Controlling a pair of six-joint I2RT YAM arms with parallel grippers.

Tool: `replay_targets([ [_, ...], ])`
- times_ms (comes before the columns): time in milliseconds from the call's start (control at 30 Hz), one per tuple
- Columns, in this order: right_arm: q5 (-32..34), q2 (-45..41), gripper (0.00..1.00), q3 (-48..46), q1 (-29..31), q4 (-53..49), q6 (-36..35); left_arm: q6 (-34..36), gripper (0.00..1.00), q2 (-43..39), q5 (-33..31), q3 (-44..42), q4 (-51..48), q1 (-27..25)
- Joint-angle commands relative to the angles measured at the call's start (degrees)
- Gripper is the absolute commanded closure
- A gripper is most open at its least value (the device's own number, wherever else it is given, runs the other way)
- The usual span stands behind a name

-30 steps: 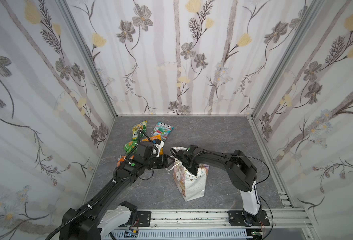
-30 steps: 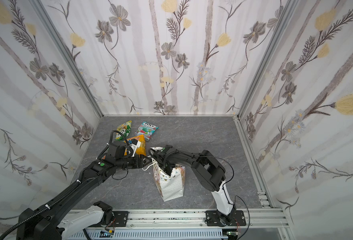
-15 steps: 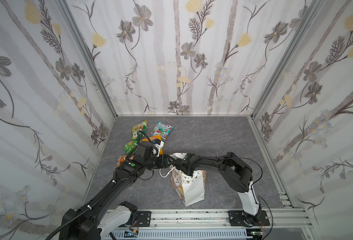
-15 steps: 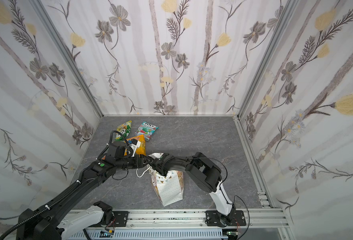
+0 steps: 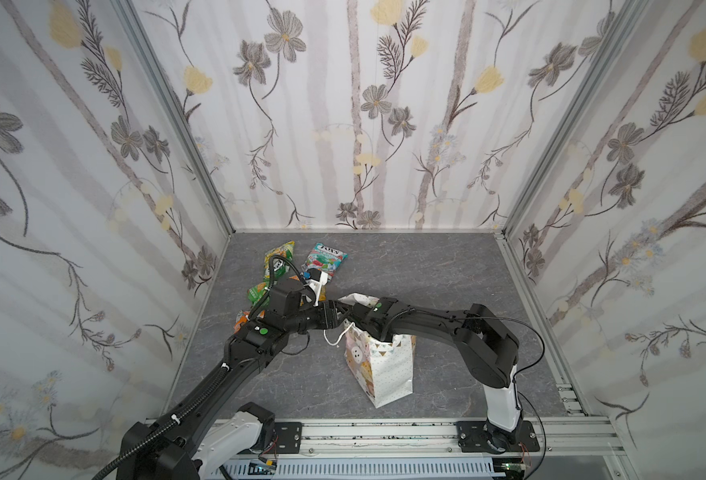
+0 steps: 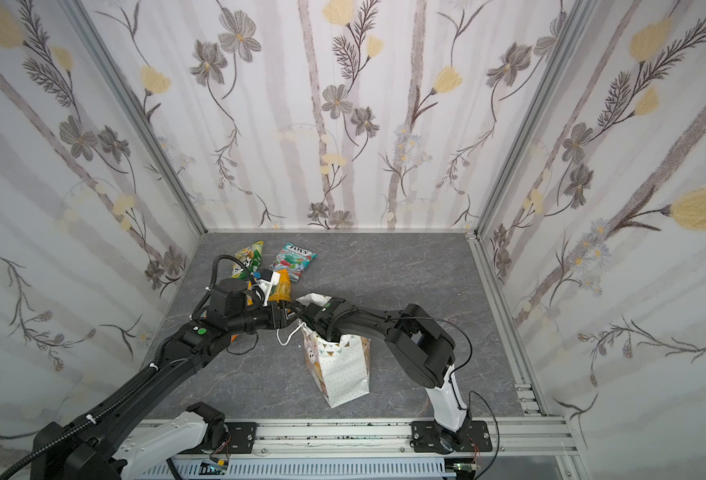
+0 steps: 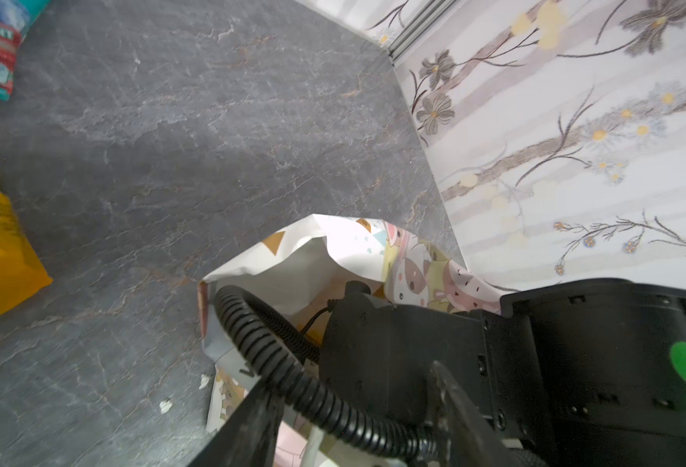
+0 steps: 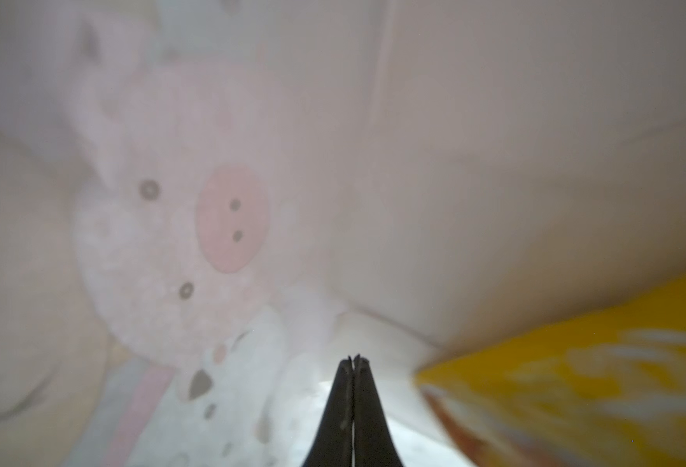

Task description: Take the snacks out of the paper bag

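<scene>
White paper, dotted and printed with pastel animals, makes up the paper bag (image 5: 380, 368). In both top views it stands tilted on the grey desk (image 5: 426, 266), toward six o'clock from the desk's middle. One white cord handle (image 5: 332, 337) hangs loose off its nine o'clock side.

The right arm reaches into the bag's mouth from three o'clock, so its grasping end is hidden in both top views. The right wrist view shows the right pincer (image 8: 352, 360) inside the bag, its two black tips pressed together with nothing between them. A yellow packet (image 8: 575, 384) lies just beside those tips, not between them. A pink pig picture (image 8: 232, 218) shows through the bag's wall.

The left pincer (image 5: 336, 318) sits at the bag's rim, at its ten o'clock corner. In the left wrist view its fingers (image 7: 252, 420) stand spread, with the bag's rim and the right arm's ribbed cable (image 7: 276, 356) before them. Whether they pinch the paper I cannot tell.

The other snacks lie out on the desk, at ten to eleven o'clock from the bag:
- a yellow-green packet (image 5: 278, 257)
- a teal FOX'S packet (image 5: 326, 257)
- an orange-yellow packet (image 6: 282, 286)
- a green packet (image 5: 257, 291)
- a small orange packet (image 5: 243, 322)

The last three are partly hidden by the left arm.
</scene>
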Motion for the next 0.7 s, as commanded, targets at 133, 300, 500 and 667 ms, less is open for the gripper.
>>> replay_targets([
  [133, 2.06, -4.44, 1.00, 0.53, -1.59, 11.16, 3.22, 1.24, 0.44, 0.71, -2.61, -1.35, -9.49, 0.02],
  [300, 6.41, -3.12, 0.43, -0.90, -1.55, 16.88, 4.19, 1.27, 0.44, 0.29, -1.71, -0.94, -9.47, 0.00],
  [500, 12.08, -0.55, 0.32, -3.40, -1.59, 23.08, 4.38, 2.66, 0.39, -2.91, 0.21, -0.33, -8.51, 0.01],
  [667, 10.96, 0.40, 0.21, -6.68, -1.71, 28.90, 6.02, 3.54, 0.27, -7.88, 0.70, -0.63, -5.87, 0.01],
])
